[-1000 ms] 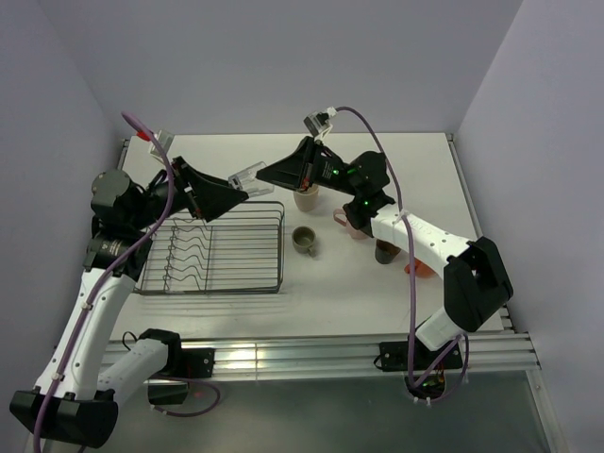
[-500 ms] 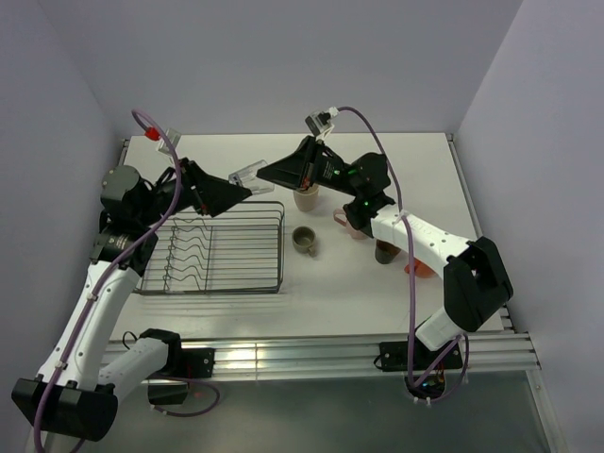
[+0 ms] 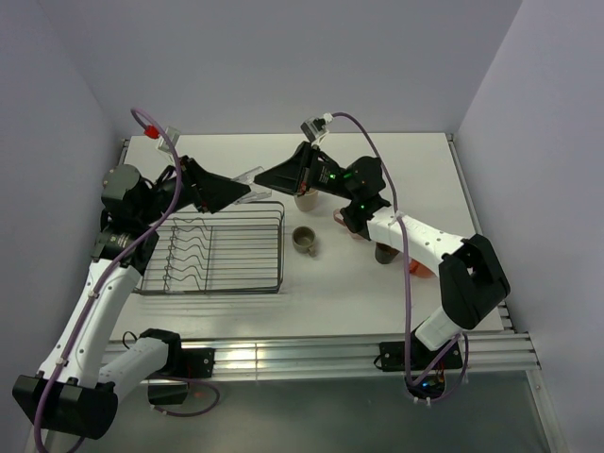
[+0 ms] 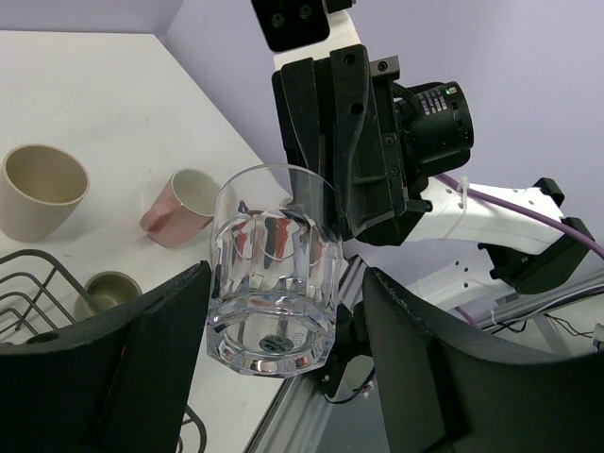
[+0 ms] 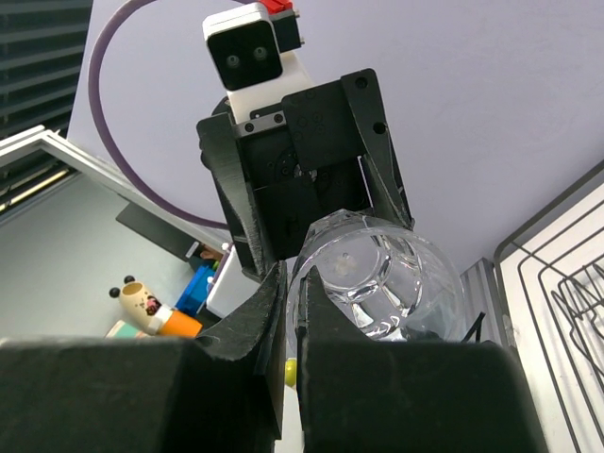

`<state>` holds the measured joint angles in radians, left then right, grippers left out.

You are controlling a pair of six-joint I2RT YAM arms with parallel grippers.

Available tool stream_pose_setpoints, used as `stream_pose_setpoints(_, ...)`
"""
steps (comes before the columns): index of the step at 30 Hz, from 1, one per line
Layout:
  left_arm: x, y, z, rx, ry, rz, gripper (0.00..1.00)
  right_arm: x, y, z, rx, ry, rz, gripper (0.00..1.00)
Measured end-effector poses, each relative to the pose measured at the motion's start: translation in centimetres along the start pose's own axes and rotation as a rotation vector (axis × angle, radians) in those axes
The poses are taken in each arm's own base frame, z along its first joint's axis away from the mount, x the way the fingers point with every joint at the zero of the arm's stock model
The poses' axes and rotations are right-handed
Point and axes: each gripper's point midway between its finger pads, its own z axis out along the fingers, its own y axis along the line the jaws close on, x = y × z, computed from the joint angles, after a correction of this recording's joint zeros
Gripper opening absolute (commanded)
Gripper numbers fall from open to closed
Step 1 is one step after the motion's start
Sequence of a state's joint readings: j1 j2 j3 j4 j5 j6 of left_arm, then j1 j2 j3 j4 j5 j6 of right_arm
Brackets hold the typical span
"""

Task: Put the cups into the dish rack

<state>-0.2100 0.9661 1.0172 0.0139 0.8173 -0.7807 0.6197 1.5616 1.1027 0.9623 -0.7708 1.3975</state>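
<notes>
Right hand [image 5: 291, 283]: narrowed to a slit and pinching the rim wall of the small clear glass [image 4: 269, 302], which it holds up in the air.
Left hand [image 4: 285, 274]: one finger stands on each side of the same glass, drawn in about it. Whether they press on it cannot be told.
Small clear glass: held aloft between the two hands, which meet tip to tip. In the top view it is over the far edge of the dish rack [image 3: 212, 283], near the rack's far right corner.
Dish rack: dark wire, flat on the white surface [image 3: 359, 302] in front of the left arm, with wavy slot wires on its left side.
Small olive-green cup [image 3: 304, 241]: upright on the surface, just right of the rack and apart from it.
Beige tumbler [image 4: 38, 193]: upright, farther back than the olive cup, below the right hand.
Pink mug [image 4: 179, 203]: on the surface near the tumbler, on its right.
Dark brown mug [image 3: 385, 252]: right of the olive cup, close against the right arm.
Orange mug [image 3: 420, 269]: farther right, mostly hidden by that arm.
</notes>
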Motion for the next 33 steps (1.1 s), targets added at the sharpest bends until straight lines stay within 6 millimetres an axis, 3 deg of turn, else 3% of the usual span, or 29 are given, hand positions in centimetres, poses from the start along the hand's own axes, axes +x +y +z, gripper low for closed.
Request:
stream_pose_setpoints(13, 0.3, 0.3, 0.0, -0.008, 0.007, -0.002, 0.81, 0.1, -0.6, 0.2, 0.002, 0.003, 0.005, 0.0)
stream_pose_setpoints(21, 1.0, 0.7, 0.0, -0.018, 0.026, -0.021, 0.77, -0.1, -0.4, 0.3, -0.001, 0.0, 0.002, 0.0)
stream_pose_setpoints(27, 1.1, 0.8, 0.0, -0.022, 0.028, -0.023, 0.63, -0.1, -0.5, 0.3, -0.001, 0.0, 0.003, 0.0)
stream_pose_setpoints(30, 1.2, 1.1, 0.0, -0.029, 0.027, -0.024, 0.5, -0.1, -0.4, 0.3, -0.003, 0.002, 0.003, 0.0)
stream_pose_setpoints(33, 1.1, 1.1, 0.1, -0.029, 0.027, -0.021, 0.26, -0.1, -0.5, 0.3, -0.002, 0.001, 0.005, 0.0)
